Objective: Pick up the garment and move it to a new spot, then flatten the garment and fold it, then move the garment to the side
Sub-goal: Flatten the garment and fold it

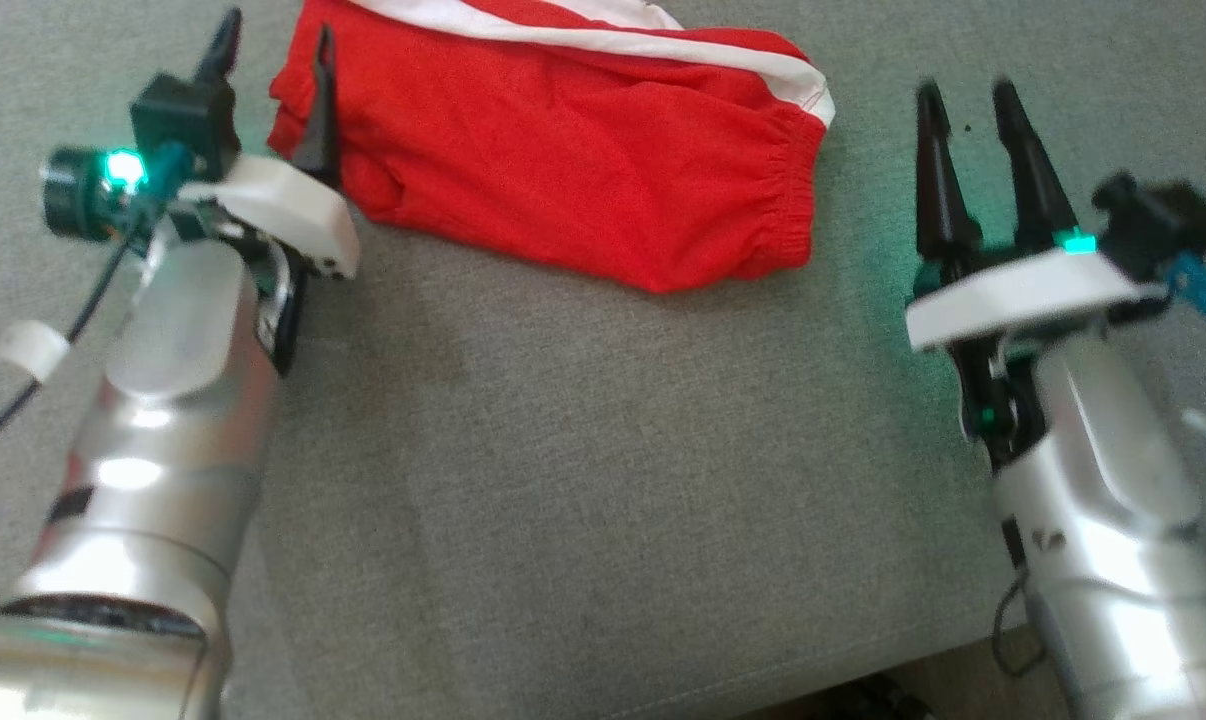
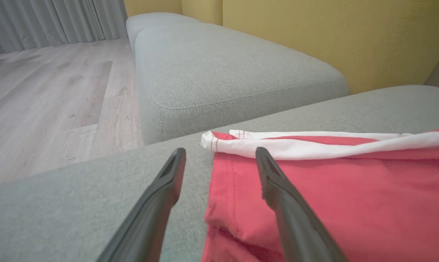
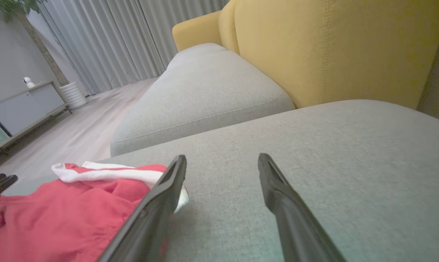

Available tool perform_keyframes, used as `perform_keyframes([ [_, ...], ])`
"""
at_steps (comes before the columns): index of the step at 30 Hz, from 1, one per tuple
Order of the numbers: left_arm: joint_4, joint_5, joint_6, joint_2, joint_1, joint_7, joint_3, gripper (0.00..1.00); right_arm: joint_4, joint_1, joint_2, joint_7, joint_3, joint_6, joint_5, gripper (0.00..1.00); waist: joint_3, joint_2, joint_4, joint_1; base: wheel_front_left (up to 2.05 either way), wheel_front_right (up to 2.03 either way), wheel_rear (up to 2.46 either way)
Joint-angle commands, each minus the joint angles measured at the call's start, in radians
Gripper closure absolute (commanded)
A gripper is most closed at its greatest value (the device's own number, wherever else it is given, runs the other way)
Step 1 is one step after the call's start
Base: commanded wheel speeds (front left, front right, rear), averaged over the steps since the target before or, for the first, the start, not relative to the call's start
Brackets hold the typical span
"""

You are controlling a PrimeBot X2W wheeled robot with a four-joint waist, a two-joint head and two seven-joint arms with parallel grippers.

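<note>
**Now: both grippers spread wide, nothing in either**

Right, my left arm comes in from the lower left with its forearm tilted toward the middle. The left gripper (image 1: 273, 75) is spread wide and straddles the left edge of the folded red cloth garment with a white stripe (image 1: 563, 150). On the left wrist camera, one finger (image 2: 277, 193) hangs over red cloth and the other (image 2: 161, 193) over the grey woven sofa cushion (image 1: 603, 450). Nothing is pinched.

My right arm rises from the lower right. The right gripper (image 1: 966, 95) is just as wide, empty, and beside the garment's gathered end over bare cushion.

The garment lies at the cushion's far side, its top cut off by the head camera's upper edge. I can't tell whether the left finger touches the cloth. On the right wrist camera, one finger hides the garment's near corner.
</note>
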Motion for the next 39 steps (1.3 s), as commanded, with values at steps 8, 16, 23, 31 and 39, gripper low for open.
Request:
perform_keyframes([
  [8,-0.06,-0.041,0.029,-0.024,0.073,-0.005,0.069,0.0,-0.094,0.12,0.053,-0.011,-0.129,-0.001,-0.164,0.0,-0.005,0.0,-0.005,0.0001,0.0,0.0,0.0],
  [16,0.105,-0.03,0.077,-0.008,0.073,0.001,0.073,0.0,-0.083,0.141,0.06,-0.011,-0.132,-0.001,-0.174,0.0,-0.012,0.0,-0.031,0.0001,0.0,0.0,0.0],
  [23,0.204,-0.056,0.023,-0.041,0.09,0.067,0.059,1.0,-0.067,0.15,0.061,-0.011,-0.136,-0.001,-0.15,0.0,-0.05,0.0,-0.016,0.0001,0.0,0.0,0.0],
  [31,0.211,-0.103,-0.015,-0.063,0.122,0.034,0.068,1.0,-0.047,0.178,0.061,-0.011,-0.132,-0.001,-0.14,0.0,-0.134,0.0,0.027,0.0001,0.0,0.0,0.0],
  [39,0.075,-0.15,0.025,-0.074,0.305,-0.004,0.103,1.0,0.005,0.274,0.062,-0.011,-0.142,-0.001,-0.144,0.0,-0.285,0.0,0.122,0.0001,0.0,0.0,0.0],
])
